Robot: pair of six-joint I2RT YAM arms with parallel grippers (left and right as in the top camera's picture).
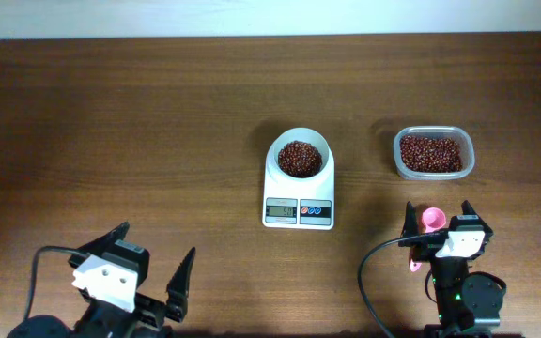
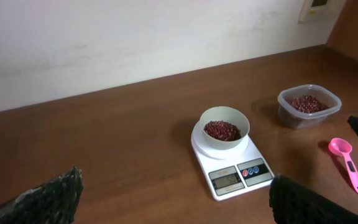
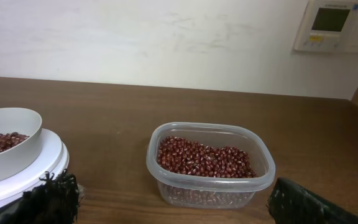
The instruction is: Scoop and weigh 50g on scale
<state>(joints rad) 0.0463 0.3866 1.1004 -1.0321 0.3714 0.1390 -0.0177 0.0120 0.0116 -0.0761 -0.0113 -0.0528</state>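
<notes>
We're seeing the scale (image 1: pixel 298 199) sitting near the middle of the tabletop (image 1: pixel 111 113), w/ its display & red/blue buttons facing the arms; the digits are too small to read. Its round white bowl (image 1: pixel 278 150) is resting on the platform, holding a shallow layer of red beans (image 1: pixel 300 158). A clear tub (image 1: pixel 432 153) w/ more beans is standing open to the right of the scale, apart from it.

A pink scoop (image 1: pixel 426 222) is lying flat on the tabletop, nearer the arms than the tub, cup end pointing away from the arms. From overhead it's showing between the fingers of the right claw (image 1: pixel 437 208), which is hanging w/ its fingers spread wide & gripping nothing; the left wrist view is showing the scoop lying free. The left claw (image 1: pixel 158 242) is hovering at the near left, well apart from the scale, also spread wide & empty.
</notes>
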